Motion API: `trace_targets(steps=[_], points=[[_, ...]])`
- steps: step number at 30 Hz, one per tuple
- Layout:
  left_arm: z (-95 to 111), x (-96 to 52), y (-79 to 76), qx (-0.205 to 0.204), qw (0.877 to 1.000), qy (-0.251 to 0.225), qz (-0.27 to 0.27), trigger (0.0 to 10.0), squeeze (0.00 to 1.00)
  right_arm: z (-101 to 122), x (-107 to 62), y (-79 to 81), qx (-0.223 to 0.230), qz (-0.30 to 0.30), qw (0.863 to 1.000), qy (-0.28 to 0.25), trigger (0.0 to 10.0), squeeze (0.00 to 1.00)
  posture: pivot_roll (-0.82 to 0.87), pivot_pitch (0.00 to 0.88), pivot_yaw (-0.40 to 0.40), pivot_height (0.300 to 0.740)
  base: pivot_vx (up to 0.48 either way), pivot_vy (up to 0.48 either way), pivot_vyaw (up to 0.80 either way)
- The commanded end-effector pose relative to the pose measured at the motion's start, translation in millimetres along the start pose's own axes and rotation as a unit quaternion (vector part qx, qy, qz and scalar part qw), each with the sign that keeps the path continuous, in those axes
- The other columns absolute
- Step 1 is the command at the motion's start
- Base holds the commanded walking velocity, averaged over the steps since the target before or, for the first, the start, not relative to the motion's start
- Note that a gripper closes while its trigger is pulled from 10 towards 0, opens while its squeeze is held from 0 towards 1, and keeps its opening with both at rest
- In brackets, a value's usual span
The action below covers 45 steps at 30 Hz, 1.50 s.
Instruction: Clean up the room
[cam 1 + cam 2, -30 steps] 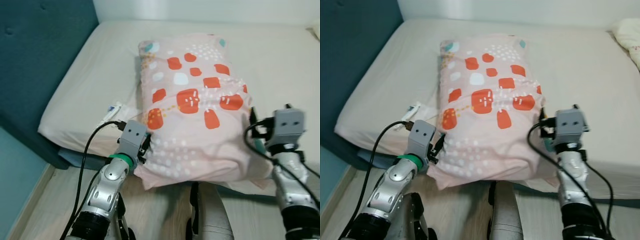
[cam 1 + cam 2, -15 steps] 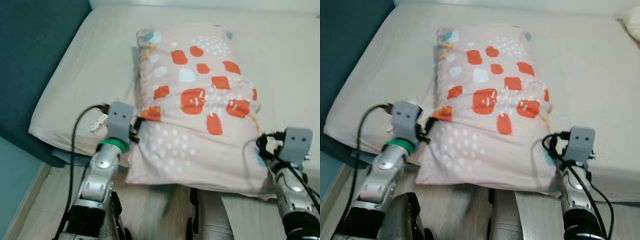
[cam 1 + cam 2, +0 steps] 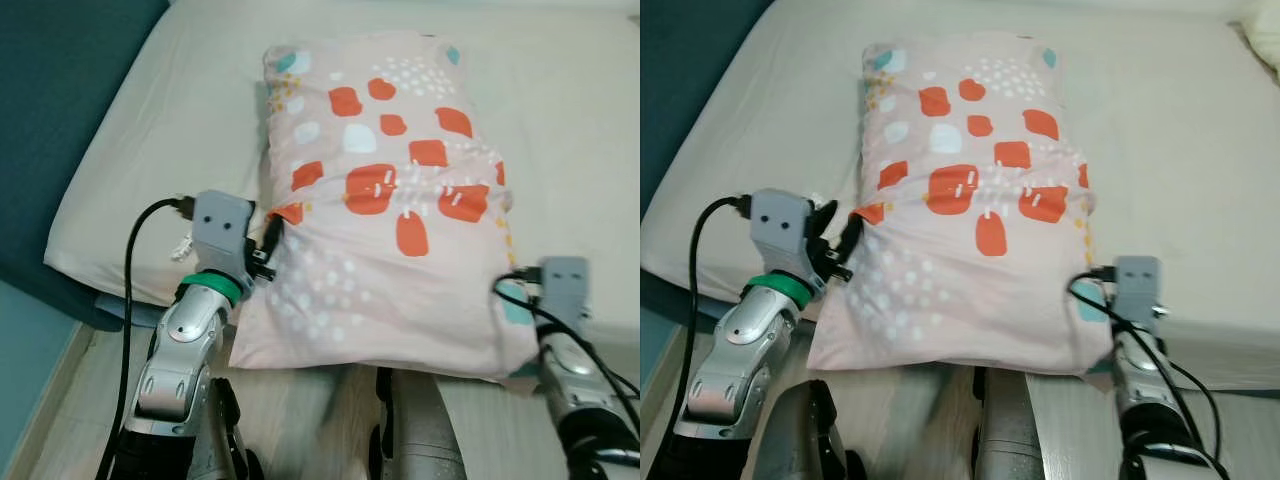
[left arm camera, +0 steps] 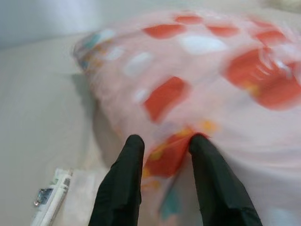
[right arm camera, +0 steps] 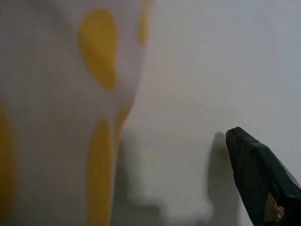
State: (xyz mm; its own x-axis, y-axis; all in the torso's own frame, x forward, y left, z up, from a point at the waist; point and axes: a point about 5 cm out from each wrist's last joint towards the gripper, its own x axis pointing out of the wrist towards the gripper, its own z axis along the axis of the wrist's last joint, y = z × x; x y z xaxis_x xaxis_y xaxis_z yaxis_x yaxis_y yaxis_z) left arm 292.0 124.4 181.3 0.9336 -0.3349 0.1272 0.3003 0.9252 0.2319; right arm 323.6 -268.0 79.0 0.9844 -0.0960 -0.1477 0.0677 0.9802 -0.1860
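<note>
A pink pillow with orange and white patches lies lengthwise on the cream bed, and its near end overhangs the bed's front edge. My left gripper is at the pillow's left edge. In the left wrist view its two black fingers pinch a fold of the pillow's fabric between them. My right gripper sits at the pillow's near right corner. The right wrist view shows one black finger beside the sheet, with pillow fabric close alongside; the other finger is hidden.
A small white remote-like item lies on the sheet just left of my left gripper. The teal headboard runs along the left. Wooden floor lies below the bed's edge. A pale bundle lies at the far right.
The view has shifted. My right gripper has dropped from the pillow's right side to its near right corner. The left gripper stays on the left edge, and the pillow lies flatter.
</note>
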Motion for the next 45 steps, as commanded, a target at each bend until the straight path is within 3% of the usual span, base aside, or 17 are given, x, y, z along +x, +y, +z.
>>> trace_targets(steps=[1, 4, 9, 14, 15, 19, 22, 25, 27, 30, 32, 37, 39, 40, 42, 44, 45], points=[[-10, -7.2, -3.1, 0.026, 0.999, 0.02, -0.023, 10.0, 0.0, -6, -0.8, 11.4, -0.007, 0.033, 0.999, 0.01, 10.0, 0.0, -0.06, 0.206, 0.091, 0.56, 0.0, 0.0, 0.0], [-18, -17.8, 11.7, 0.075, 0.996, 0.04, -0.016, 10.0, 0.0, 9, 8.5, 33.8, -0.02, 0.098, 0.995, -0.008, 10.0, 0.0, -0.06, 0.211, 0.082, 0.56, 0.0, 0.0, 0.0], [4, -15.8, 25.0, 0.017, 0.999, -0.005, 0.036, 10.0, 0.0, 17, 13.1, 46.6, -0.029, 0.128, 0.991, -0.017, 10.0, 0.0, -0.05, 0.219, 0.063, 0.56, 0.0, 0.0, 0.0], [12, -13.2, 29.0, 0.02, 0.996, -0.013, 0.089, 10.0, 0.0, 32, 19.0, 46.7, -0.044, 0.126, 0.99, -0.045, 10.0, 0.0, -0.06, 0.217, 0.054, 0.56, 0.0, 0.0, 0.0], [9, -14.0, 54.3, 0.072, 0.98, 0.0, 0.187, 10.0, 0.0, 52, 26.1, 50.9, -0.048, 0.134, 0.987, -0.075, 10.0, 0.0, -0.06, 0.214, 0.05, 0.56, 0.0, 0.0, 0.0], [14, -20.2, 81.7, 0.128, 0.953, -0.004, 0.276, 10.0, 0.0, 80, 34.6, 58.9, -0.062, 0.155, 0.98, -0.111, 10.0, 0.0, -0.05, 0.208, 0.043, 0.56, 0.0, 0.0, 0.0], [18, -22.5, 88.4, 0.132, 0.945, -0.013, 0.301, 10.0, 0.0, 94, 37.8, 63.3, -0.07, 0.165, 0.976, -0.128, 10.0, 0.0, -0.05, 0.205, 0.041, 0.56, 0.0, 0.0, 0.0], [51, -22.4, 99.0, 0.131, 0.918, -0.076, 0.368, 10.0, 0.0, 140, 41.9, 91.3, -0.082, 0.234, 0.95, -0.191, 10.0, 0.0, -0.06, 0.192, 0.028, 0.56, 0.0, 0.0, 0.0], [51, -22.4, 99.0, 0.131, 0.918, -0.076, 0.368, 10.0, 0.0, 140, 41.9, 91.3, -0.082, 0.234, 0.95, -0.191, 10.0, 0.0, -0.06, 0.192, 0.028, 0.56, 0.0, 0.0, 0.0], [83, -17.1, 102.3, 0.127, 0.898, -0.136, 0.4, 10.0, 0.0, 161, 39.4, 112.8, -0.071, 0.294, 0.928, -0.218, 10.0, 0.0, -0.06, 0.189, 0.02, 0.56, 0.0, 0.0, 0.0], [133, -7.0, 108.8, 0.125, 0.866, -0.228, 0.428, 10.0, 0.0, 182, 33.9, 138.3, -0.054, 0.354, 0.901, -0.246, 10.0, 0.0, -0.06, 0.177, 0.015, 0.56, 0.0, 0.0, 0.0], [179, -4.0, 115.1, 0.12, 0.831, -0.31, 0.446, 10.0, 0.0, 220, 21.0, 169.9, -0.02, 0.407, 0.861, -0.304, 10.0, 0.0, -0.07, 0.168, 0.024, 0.56, 0.0, 0.0, 0.0], [210, -7.0, 118.0, 0.111, 0.806, -0.366, 0.452, 10.0, 0.0, 279, -14.5, 200.7, 0.045, 0.458, 0.785, -0.415, 10.0, 0.0, -0.07, 0.162, 0.03, 0.56, 0.0, 0.0, 0.0], [210, -7.0, 118.0, 0.111, 0.806, -0.366, 0.452, 10.0, 0.0, 279, -14.5, 200.7, 0.045, 0.458, 0.785, -0.415, 10.0, 0.0, -0.07, 0.162, 0.03, 0.56, 0.0, 0.0, 0.0], [224, -11.1, 118.6, 0.109, 0.794, -0.39, 0.454, 10.0, 0.0, 302, -39.1, 209.3, 0.076, 0.484, 0.737, -0.466, 10.0, 0.0, -0.06, 0.161, 0.035, 0.56, 0.0, 0.0, 0.0], [225, -12.1, 118.4, 0.109, 0.792, -0.39, 0.456, 10.0, 0.0, 297, -37.8, 205.5, 0.091, 0.486, 0.736, -0.461, 10.0, 0.0, -0.06, 0.162, 0.035, 0.56, 0.0, 0.0, 0.0], [223, -11.9, 117.8, 0.11, 0.795, -0.386, 0.454, 10.0, 0.0, 288, -31.6, 201.9, 0.09, 0.478, 0.749, -0.451, 10.0, 0.0, -0.06, 0.162, 0.035, 0.56, 0.0, 0.0, 0.0]])
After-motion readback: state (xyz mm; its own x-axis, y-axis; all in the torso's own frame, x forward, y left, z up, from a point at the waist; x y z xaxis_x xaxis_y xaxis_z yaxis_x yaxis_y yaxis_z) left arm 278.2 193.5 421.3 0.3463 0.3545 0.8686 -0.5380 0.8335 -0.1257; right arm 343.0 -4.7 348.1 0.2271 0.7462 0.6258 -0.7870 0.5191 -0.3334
